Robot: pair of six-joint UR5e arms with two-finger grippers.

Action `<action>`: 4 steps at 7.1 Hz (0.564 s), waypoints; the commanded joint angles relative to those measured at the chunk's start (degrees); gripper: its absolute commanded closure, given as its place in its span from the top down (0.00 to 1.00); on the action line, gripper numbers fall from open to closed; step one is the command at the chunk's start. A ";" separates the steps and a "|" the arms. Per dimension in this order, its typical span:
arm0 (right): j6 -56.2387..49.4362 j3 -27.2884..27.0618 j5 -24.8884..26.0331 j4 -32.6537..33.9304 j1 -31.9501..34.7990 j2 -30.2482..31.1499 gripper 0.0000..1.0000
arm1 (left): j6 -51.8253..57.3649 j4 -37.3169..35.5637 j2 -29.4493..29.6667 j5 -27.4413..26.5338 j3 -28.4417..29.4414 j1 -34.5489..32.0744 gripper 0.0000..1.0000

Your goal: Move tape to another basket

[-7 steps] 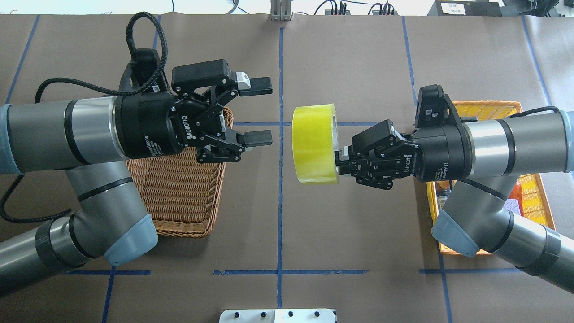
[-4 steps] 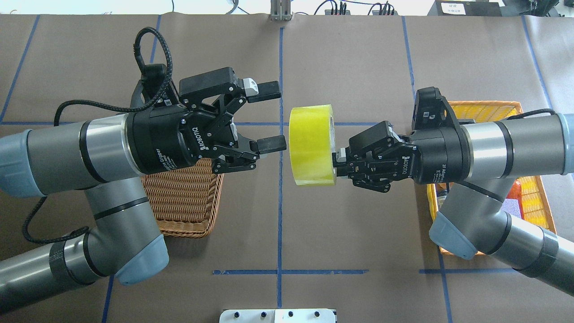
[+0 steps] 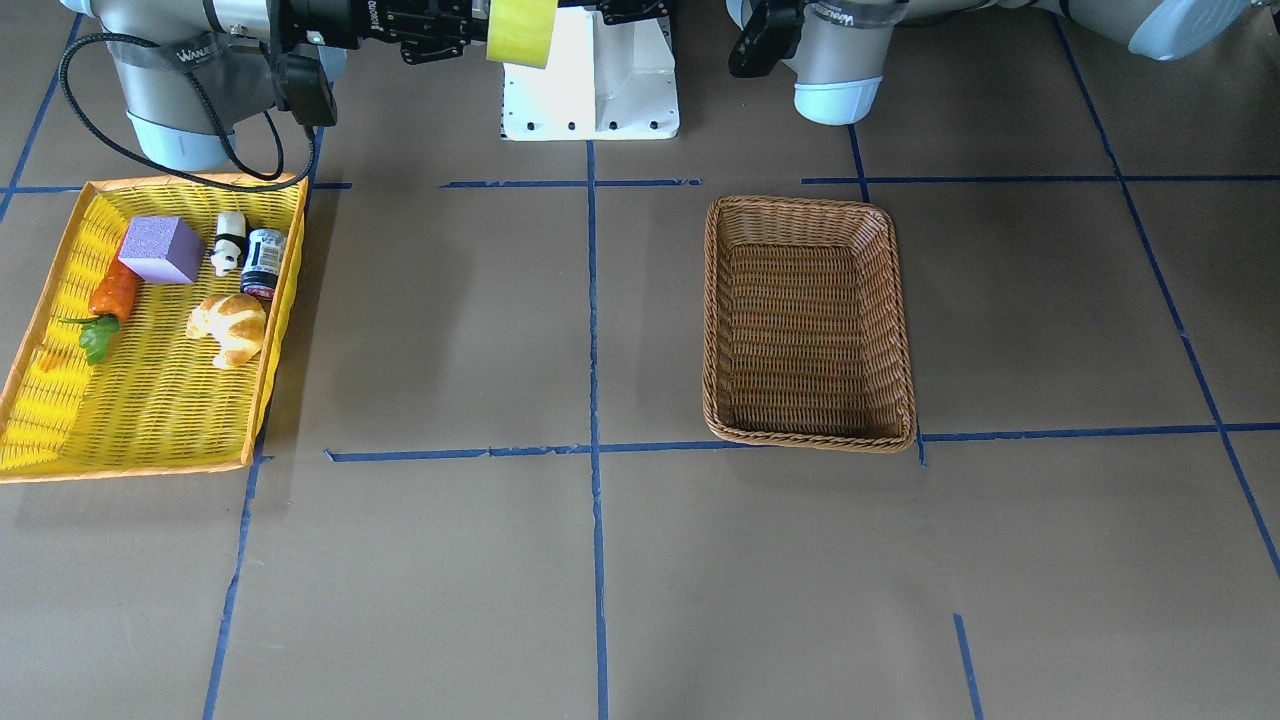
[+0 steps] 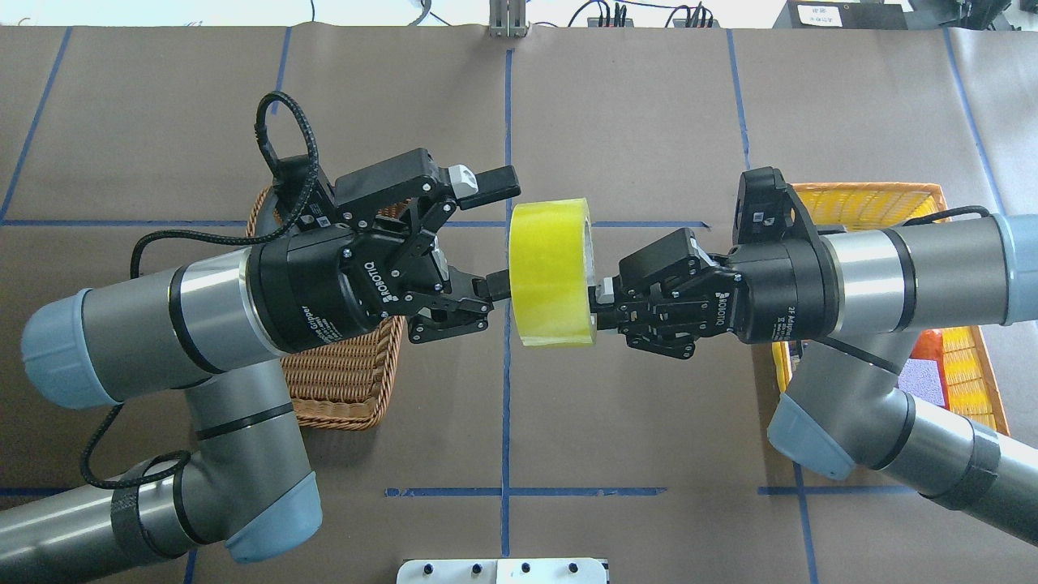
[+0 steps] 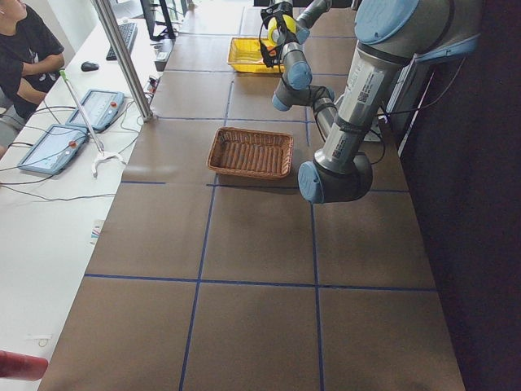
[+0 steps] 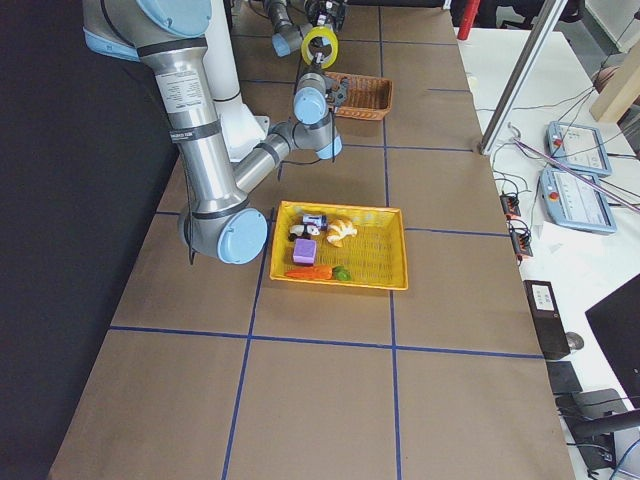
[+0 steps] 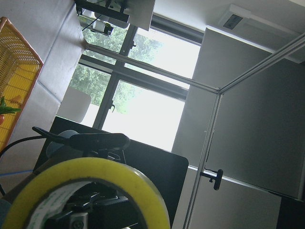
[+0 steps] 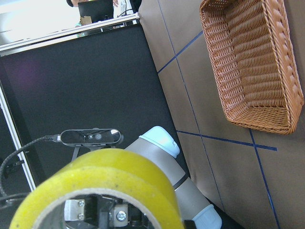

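The yellow tape (image 4: 550, 272) hangs on edge above the table's middle, also in the front view (image 3: 522, 30). My right gripper (image 4: 598, 294) is shut on the roll's wall from the right. My left gripper (image 4: 499, 234) is open at the roll's left face, with one finger past its far rim and the other at its core opening. The tape fills the bottom of the left wrist view (image 7: 95, 169) and the right wrist view (image 8: 114, 171). The brown wicker basket (image 3: 805, 205) is empty and lies under my left arm (image 4: 340, 389).
The yellow, orange-rimmed tray (image 3: 150, 465) under my right arm holds a purple block (image 3: 160, 250), a croissant (image 3: 230, 325), a carrot (image 3: 112, 295) and a small can (image 3: 264, 262). A white base plate (image 3: 590, 80) stands at the robot's side.
My left arm has moved right until its open fingers straddle the tape's rim. My right gripper has brought the tape slightly left, still shut on it.
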State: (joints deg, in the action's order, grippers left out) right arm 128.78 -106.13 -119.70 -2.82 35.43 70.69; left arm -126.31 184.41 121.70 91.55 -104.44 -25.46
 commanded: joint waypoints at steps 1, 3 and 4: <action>-0.02 0.04 0.44 0.01 -0.63 -0.11 0.05 | 0.10 0.16 0.03 -0.32 0.12 0.50 0.64; -0.02 0.22 0.44 0.09 -0.71 -0.20 0.99 | 0.27 0.16 -0.06 -0.32 0.73 0.68 0.00; -0.28 0.22 0.44 0.01 -0.71 -0.20 1.00 | 0.27 0.16 -0.50 -0.32 0.82 0.68 0.00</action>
State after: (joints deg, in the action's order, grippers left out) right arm 128.70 -105.94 -119.27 -2.77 34.75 70.52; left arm -126.07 184.57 121.52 91.23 -103.82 -24.83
